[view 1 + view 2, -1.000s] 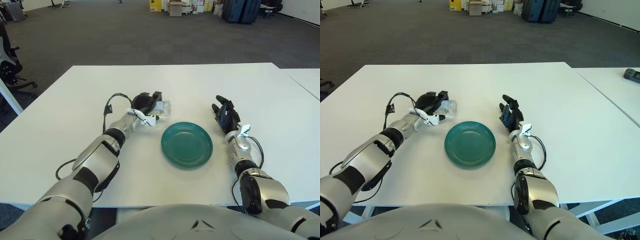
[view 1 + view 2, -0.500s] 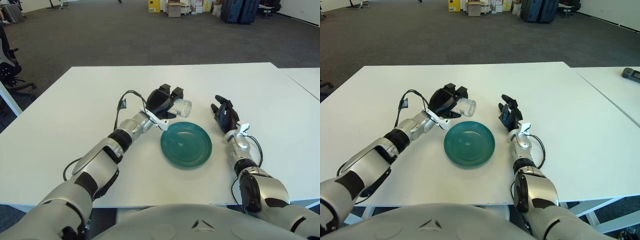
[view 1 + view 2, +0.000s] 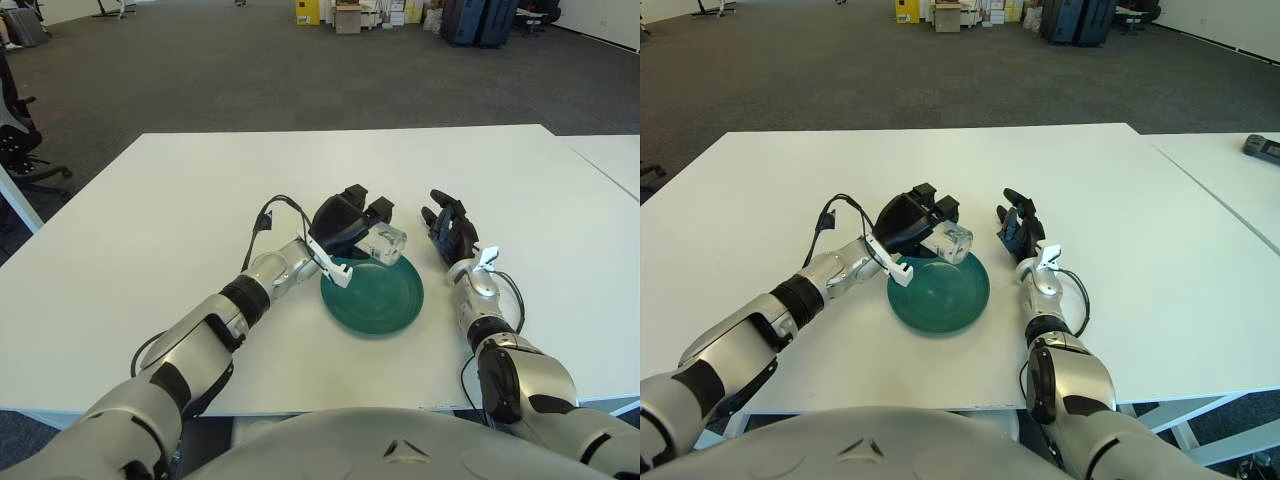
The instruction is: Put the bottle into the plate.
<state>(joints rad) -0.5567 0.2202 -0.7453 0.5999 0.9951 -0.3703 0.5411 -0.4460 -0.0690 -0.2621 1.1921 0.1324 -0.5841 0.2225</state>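
A small clear bottle lies sideways in my left hand, whose black fingers are curled around it. The hand holds it just above the far rim of the teal plate, which sits on the white table in front of me. My right hand shows to the right of the plate, fingers spread and holding nothing.
The white table stretches wide on both sides of the plate. A black cable loops off my left wrist. A second table edge shows at the far right, with a dark device on it. Grey carpet lies beyond.
My left hand has lifted the bottle from the table on the left and carried it right, to above the plate's rim. The right hand has not moved.
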